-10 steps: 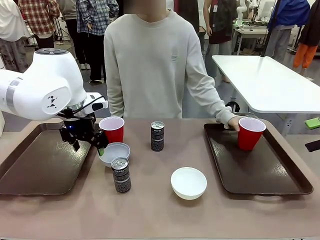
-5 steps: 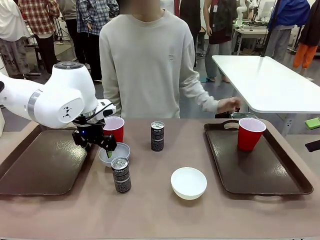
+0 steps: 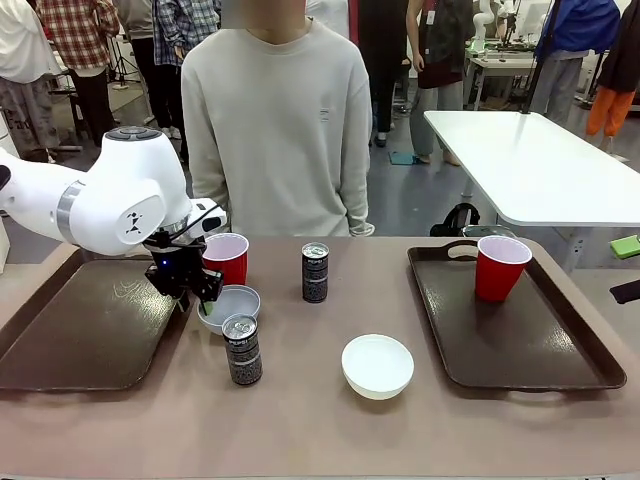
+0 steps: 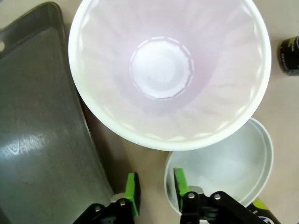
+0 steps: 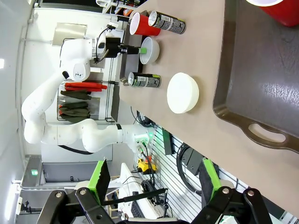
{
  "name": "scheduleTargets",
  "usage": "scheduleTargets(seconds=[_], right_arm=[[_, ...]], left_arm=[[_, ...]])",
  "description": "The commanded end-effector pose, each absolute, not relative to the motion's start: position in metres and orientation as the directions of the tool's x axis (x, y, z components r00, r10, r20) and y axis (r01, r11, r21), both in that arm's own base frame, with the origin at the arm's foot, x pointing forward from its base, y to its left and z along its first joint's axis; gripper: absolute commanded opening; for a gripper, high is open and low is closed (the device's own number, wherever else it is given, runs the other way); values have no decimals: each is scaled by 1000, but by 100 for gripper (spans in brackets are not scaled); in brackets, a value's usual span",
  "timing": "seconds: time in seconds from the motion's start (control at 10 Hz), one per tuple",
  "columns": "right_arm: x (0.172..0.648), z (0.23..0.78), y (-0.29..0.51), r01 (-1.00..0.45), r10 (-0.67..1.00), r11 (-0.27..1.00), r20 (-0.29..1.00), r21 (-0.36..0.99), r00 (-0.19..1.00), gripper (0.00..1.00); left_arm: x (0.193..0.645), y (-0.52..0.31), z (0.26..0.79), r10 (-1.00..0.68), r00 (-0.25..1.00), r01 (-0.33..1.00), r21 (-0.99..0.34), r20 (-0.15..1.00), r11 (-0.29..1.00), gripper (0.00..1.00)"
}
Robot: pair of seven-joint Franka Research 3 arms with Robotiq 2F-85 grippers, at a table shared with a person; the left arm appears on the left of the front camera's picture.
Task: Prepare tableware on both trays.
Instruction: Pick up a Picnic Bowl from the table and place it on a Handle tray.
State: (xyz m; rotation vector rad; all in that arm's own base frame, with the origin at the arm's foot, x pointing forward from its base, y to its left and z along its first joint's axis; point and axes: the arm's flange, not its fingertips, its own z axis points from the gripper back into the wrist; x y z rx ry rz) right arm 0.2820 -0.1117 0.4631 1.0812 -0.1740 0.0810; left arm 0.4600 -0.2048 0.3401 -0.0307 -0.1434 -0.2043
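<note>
My left gripper (image 3: 197,290) is closing on the left rim of a white bowl (image 3: 232,304) just right of the left tray (image 3: 70,330). In the left wrist view its fingers (image 4: 180,183) straddle that bowl's rim (image 4: 224,163), below a red cup's white inside (image 4: 163,70). This red cup (image 3: 226,257) stands behind the bowl, and a dark can (image 3: 242,348) stands in front of it. Another can (image 3: 315,271) and a second white bowl (image 3: 377,365) sit mid-table. The right tray (image 3: 540,350) carries a red cup (image 3: 500,266). My right gripper (image 5: 155,177) is open and holds nothing, off the table's right end.
A person in a pale sweater (image 3: 275,120) stands at the far edge with hands down at the sides. The left tray's inside (image 4: 37,140) is bare. A white table (image 3: 540,165) stands behind on the right.
My left gripper moved right to the bowl and began closing on its rim. The person's hand left the red cup on the right tray and drew back.
</note>
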Motion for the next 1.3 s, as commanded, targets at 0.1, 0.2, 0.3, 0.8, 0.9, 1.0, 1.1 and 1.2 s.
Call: scheduleTargets(seconds=[0.1,0.2,0.3,0.8,0.9,1.0,1.1,1.2], right_arm=[[283,463,-112,-156,-22,449,185,880,983,100],[283,463,-112,-156,-22,449,185,880,983,100],[283,463,-112,-156,-22,449,185,880,983,100],[283,463,-112,-156,-22,449,185,880,983,100],[283,463,-112,-156,-22,449,185,880,983,100],[283,463,-112,-156,-22,449,185,880,983,100],[283,463,-112,-156,-22,449,185,880,983,100],[283,463,-112,-156,-22,449,185,880,983,100]], left_arm=[[461,-211,341,-155,980,161,-39,124,986,0],[460,-211,342,-147,984,153,-47,103,987,0],[458,-212,345,-137,986,143,-62,90,988,0],[360,-185,480,-200,950,211,-23,242,977,0],[352,-173,489,-185,954,188,9,237,982,0],[350,-166,488,-169,959,163,48,227,986,0],[350,-161,477,-199,948,177,107,250,978,0],[349,-180,502,-174,955,176,12,240,984,0]])
